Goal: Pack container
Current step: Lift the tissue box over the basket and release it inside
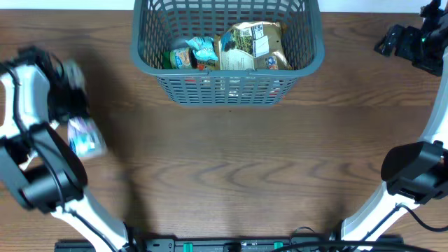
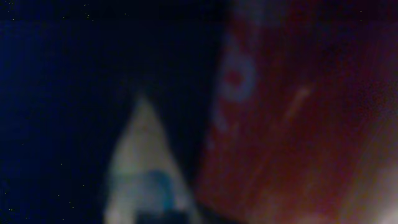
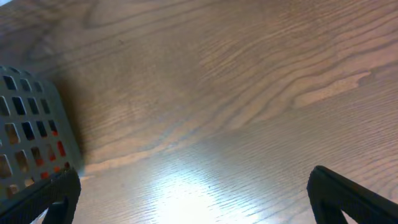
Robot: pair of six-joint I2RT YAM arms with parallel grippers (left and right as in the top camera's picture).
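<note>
Left gripper [image 1: 75,115] blurred, holding one pale packet [image 1: 85,138], jaws unreadable in either view; right gripper [image 3: 193,196] spread wide, clear only by wrist view; one basket [image 1: 227,89] far-centre on table [image 1: 231,175], three packs [image 1: 252,45] inside.

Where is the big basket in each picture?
Overhead: basket at the top middle.
Left wrist: too dark and blurry; no basket can be made out.
Right wrist: only its slotted corner, at the left edge.
Shared landmark: the wooden table shows in the overhead and right wrist views.
</note>
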